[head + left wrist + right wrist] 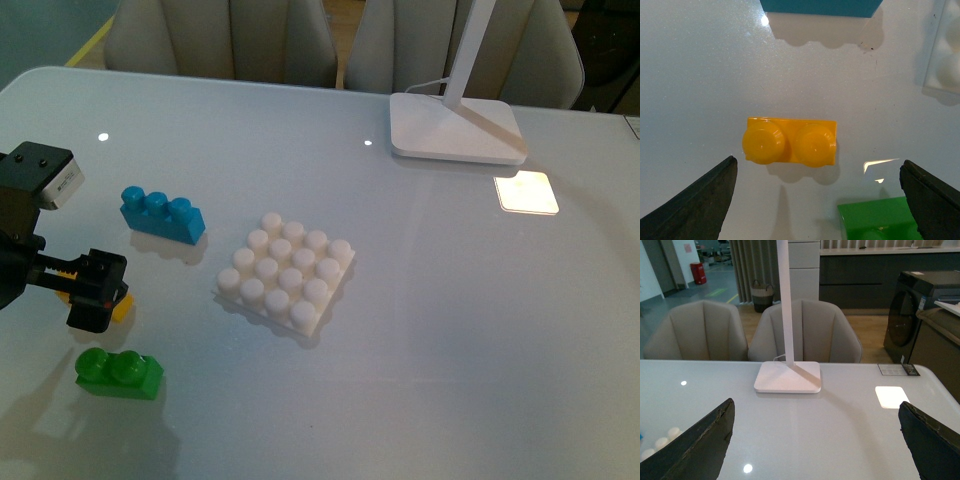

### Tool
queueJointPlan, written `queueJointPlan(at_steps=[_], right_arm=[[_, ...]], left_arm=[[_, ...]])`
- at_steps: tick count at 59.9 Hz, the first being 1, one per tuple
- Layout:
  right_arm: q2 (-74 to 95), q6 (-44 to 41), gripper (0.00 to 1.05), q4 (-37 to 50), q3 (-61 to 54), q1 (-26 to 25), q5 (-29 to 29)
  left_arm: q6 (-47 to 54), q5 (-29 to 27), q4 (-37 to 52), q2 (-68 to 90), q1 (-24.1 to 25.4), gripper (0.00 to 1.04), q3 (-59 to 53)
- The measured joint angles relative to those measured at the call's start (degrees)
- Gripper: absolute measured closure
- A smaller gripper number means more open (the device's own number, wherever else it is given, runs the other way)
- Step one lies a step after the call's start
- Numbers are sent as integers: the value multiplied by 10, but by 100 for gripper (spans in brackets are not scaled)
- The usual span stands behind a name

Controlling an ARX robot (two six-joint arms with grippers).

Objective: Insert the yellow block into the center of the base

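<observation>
Yellow block point(790, 141) lies flat on the white counter point(450, 300), studs up, between the spread jaws of the left tool point(817, 169). That tool is open, and in the left wrist view neither dark finger point(700, 200) touches the block. From the front, the left tool point(95, 290) covers most of the yellow block point(122, 308), so only a sliver shows, and how high the tool hangs above the counter is hard to judge. The base point(287, 272) sits mid-counter with all its studs bare; the block is at about its 9 o'clock, well apart from it. A blue brick point(162, 214) lies at the base's 10 o'clock and a green brick point(118, 372) at its 8 o'clock, near the block but apart from it. A lamp foot point(457, 128) stands at the base's 1 o'clock. The right tool point(816, 403) is also wide open and holds nothing, looking over the counter toward the lamp foot.
</observation>
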Motion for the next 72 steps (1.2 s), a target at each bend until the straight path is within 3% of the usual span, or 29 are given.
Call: queueJointPlan(at_steps=[72], right_arm=[[0,0,9,0,0,0,0]], left_arm=[[-13,-1,-7,88,7,7,60]])
